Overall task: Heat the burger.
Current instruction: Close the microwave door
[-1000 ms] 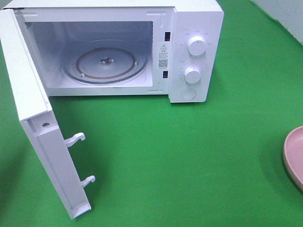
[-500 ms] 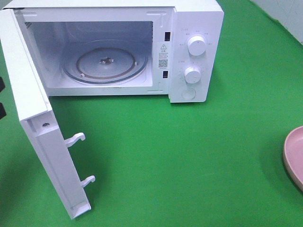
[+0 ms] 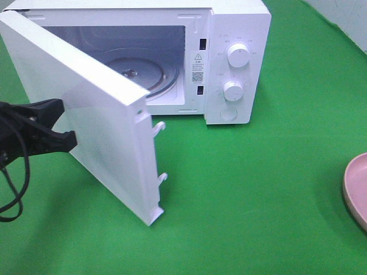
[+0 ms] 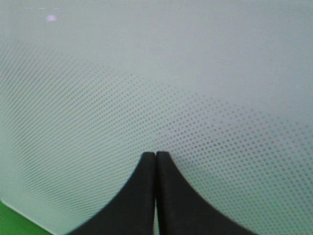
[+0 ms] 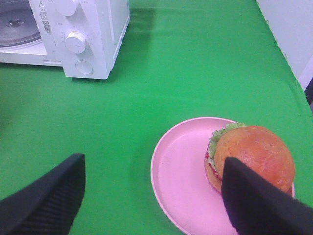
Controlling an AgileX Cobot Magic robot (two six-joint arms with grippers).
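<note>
On the green cloth (image 3: 246,189), overhead: white microwave (image 3: 235,63), door (image 3: 97,114) half-swung, left gripper (image 3: 69,123) against it; left wrist: fingers (image 4: 142,196) clenched together, empty; right wrist: right gripper (image 5: 151,196) spread wide above burger (image 5: 252,156) on pink plate (image 5: 181,181).

Left hand (image 3: 67,123) apparently touches the half-open microwave door (image 3: 92,114).
</note>
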